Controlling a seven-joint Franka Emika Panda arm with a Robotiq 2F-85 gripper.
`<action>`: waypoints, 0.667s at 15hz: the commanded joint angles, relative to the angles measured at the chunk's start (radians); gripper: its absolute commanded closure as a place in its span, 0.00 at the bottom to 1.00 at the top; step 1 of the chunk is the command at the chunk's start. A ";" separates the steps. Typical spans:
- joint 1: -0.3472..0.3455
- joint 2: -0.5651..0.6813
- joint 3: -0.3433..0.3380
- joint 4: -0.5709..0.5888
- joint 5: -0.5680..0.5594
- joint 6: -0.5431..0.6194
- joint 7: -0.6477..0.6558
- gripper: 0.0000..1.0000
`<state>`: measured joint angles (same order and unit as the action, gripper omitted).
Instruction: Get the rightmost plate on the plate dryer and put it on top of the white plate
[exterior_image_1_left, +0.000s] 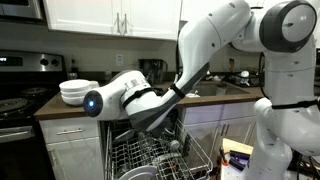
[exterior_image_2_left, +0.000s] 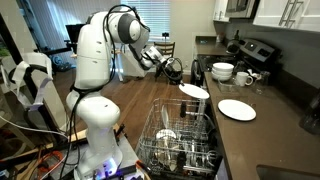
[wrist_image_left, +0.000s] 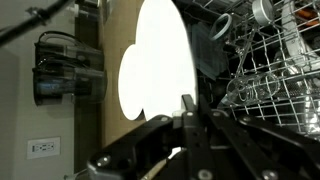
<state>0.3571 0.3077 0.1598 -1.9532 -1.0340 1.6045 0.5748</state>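
Closest to the wrist lens, our pincer (wrist_image_left: 187, 108) is clamped on the rim of the held plate (wrist_image_left: 160, 70), clear above the plate dryer (exterior_image_2_left: 180, 140) at lower centre. We judge the pickup done; setting it on the white plate (exterior_image_2_left: 236, 109), right of centre on the counter (exterior_image_2_left: 255, 140), remains.

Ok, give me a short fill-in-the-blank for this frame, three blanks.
1. The gripper holds a plate whose colour is ___.
2. The other plate lies flat on the ___.
3. More dishes stand in the wire ___.
Missing words: white; counter; rack.
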 joint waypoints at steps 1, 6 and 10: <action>-0.038 -0.022 0.003 -0.019 -0.029 0.013 0.030 0.94; -0.073 -0.050 -0.014 -0.039 -0.057 0.022 0.069 0.94; -0.111 -0.078 -0.030 -0.061 -0.106 0.072 0.071 0.94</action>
<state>0.2759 0.2923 0.1308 -1.9602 -1.0828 1.6375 0.6267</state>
